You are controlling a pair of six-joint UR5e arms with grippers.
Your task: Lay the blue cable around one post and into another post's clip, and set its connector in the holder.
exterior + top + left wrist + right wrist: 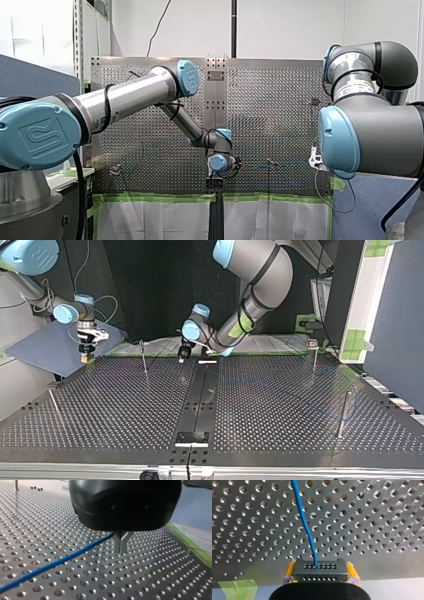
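Observation:
In the left wrist view my left gripper (121,548) hangs just above the perforated table (62,517). Its metal fingers (117,542) are shut at the tips, and the blue cable (57,563) runs out from between them and away low over the plate. In the right wrist view my right gripper (319,573) has its yellow pads (290,570) shut on the dark connector block (320,573). The blue cable (303,520) leaves the block's face and runs ahead over the holes. In the top view my right gripper (86,354) is at the far left and my left gripper (183,356) near the far middle.
Thin posts stand on the plate in the top view: one (144,358) between the grippers, one with a clip head (313,351) at the far right, one (343,412) at the near right, one leaning (55,406) at the near left. A small bracket (191,438) sits at the near middle. Green tape (238,586) marks the table's edge.

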